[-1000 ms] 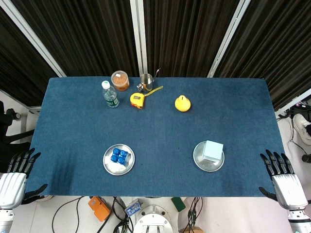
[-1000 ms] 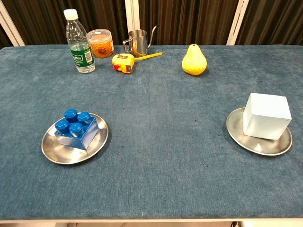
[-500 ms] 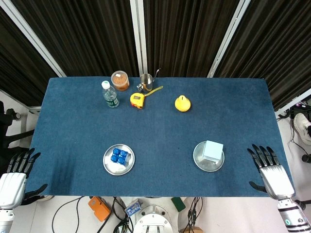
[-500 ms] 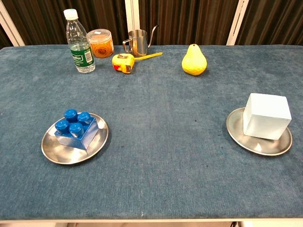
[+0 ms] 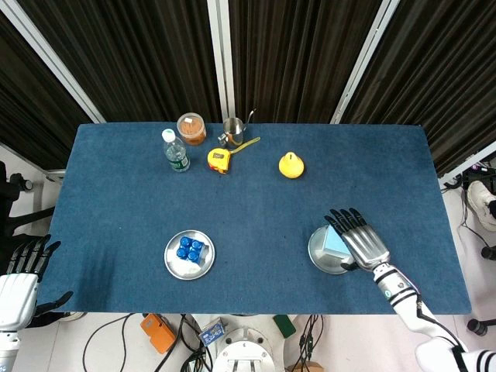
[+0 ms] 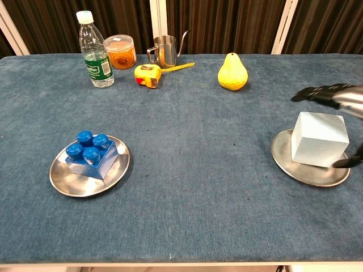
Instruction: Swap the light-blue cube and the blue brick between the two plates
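We begin with the light-blue cube, which sits on the right-hand plate at the lower right of the chest view; in the head view it lies right of centre in the lower half, partly covered by the right hand. The blue brick rests on the left-hand plate at the lower left, studs up, untouched. Neither piece has changed plates, so we judge the swap to be at its very first step: the reach for the cube.

Our right hand reaches around the cube from the right with its fingers spread and extended past the cube's far side, the thumb low on the near right side. We see no contact yet, and nothing is held. Our left hand shows only at the lower left edge of the head view, off the table, fingers spread and empty.

Next, we think, the right hand must close across opposite faces of the cube, then lift it off the plate. Since both plates are occupied, one piece will likely need a spot on the bare cloth between them first.

Along the upper part of the frame stand a water bottle, a lidded jar, a metal pitcher, a tape measure and a yellow pear, all well apart from the plates.
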`<state>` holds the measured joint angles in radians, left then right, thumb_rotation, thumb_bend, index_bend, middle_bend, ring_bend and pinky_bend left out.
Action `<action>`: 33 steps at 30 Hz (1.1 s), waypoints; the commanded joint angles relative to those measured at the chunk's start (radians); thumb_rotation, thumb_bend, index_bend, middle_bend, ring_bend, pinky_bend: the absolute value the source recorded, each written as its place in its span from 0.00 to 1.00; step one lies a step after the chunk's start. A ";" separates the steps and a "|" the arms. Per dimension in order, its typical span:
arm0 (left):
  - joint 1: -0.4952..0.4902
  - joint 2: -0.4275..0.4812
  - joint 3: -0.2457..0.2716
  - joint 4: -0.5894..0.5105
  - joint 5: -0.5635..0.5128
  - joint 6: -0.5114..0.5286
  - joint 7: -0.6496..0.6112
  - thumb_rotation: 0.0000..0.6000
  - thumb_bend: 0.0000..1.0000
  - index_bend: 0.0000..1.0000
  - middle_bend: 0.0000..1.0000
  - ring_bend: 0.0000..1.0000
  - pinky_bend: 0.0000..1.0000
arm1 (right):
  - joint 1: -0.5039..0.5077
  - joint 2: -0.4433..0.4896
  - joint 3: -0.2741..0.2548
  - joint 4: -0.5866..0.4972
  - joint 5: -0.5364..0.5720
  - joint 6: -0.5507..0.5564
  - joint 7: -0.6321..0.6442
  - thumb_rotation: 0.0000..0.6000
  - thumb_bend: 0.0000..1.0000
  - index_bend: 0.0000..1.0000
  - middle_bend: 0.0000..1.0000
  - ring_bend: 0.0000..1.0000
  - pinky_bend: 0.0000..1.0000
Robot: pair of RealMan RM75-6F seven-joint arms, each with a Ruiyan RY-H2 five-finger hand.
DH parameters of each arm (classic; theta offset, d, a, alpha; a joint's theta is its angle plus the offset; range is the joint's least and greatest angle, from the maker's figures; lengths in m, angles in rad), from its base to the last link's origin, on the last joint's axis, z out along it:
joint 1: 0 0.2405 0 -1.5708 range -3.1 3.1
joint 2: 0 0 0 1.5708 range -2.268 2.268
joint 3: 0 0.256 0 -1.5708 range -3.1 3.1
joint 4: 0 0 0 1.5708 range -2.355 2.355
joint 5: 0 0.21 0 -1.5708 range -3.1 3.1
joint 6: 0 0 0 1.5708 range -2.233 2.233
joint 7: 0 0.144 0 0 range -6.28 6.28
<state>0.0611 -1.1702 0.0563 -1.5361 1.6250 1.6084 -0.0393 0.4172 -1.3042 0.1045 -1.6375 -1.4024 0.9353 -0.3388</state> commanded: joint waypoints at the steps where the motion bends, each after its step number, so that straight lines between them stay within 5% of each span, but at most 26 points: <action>1: 0.002 0.000 0.001 0.000 0.006 0.007 -0.001 1.00 0.07 0.10 0.01 0.00 0.04 | 0.018 -0.019 0.000 0.018 0.013 -0.017 0.010 1.00 0.32 0.26 0.25 0.22 0.23; 4: 0.006 -0.002 0.002 0.002 0.011 0.017 -0.001 1.00 0.07 0.10 0.01 0.00 0.04 | 0.015 -0.032 -0.005 0.034 0.004 0.014 0.019 1.00 0.37 0.55 0.47 0.47 0.47; 12: 0.003 -0.003 0.004 0.004 0.014 0.011 -0.001 1.00 0.07 0.10 0.01 0.00 0.04 | 0.001 -0.054 -0.004 0.042 -0.034 0.123 0.027 1.00 0.40 0.69 0.58 0.58 0.58; 19: -0.008 -0.005 0.007 -0.001 0.019 -0.010 0.012 1.00 0.07 0.10 0.01 0.00 0.04 | 0.105 -0.099 0.097 -0.076 0.027 0.093 -0.086 1.00 0.40 0.66 0.58 0.58 0.58; 26: -0.019 -0.001 0.013 -0.005 0.016 -0.037 0.006 1.00 0.07 0.10 0.01 0.00 0.04 | 0.332 -0.380 0.233 0.070 0.292 0.027 -0.369 1.00 0.40 0.61 0.58 0.55 0.56; 30: -0.018 0.004 0.010 -0.005 0.006 -0.035 -0.007 1.00 0.07 0.10 0.01 0.00 0.04 | 0.410 -0.495 0.254 0.168 0.414 0.010 -0.422 1.00 0.40 0.49 0.54 0.49 0.52; 33: -0.018 0.007 0.012 -0.003 0.014 -0.030 -0.020 1.00 0.07 0.10 0.01 0.00 0.04 | 0.432 -0.541 0.240 0.221 0.424 0.005 -0.394 1.00 0.40 0.26 0.40 0.41 0.48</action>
<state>0.0429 -1.1644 0.0671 -1.5401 1.6366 1.5771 -0.0569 0.8093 -1.7967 0.3351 -1.4676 -0.9977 0.9574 -0.7266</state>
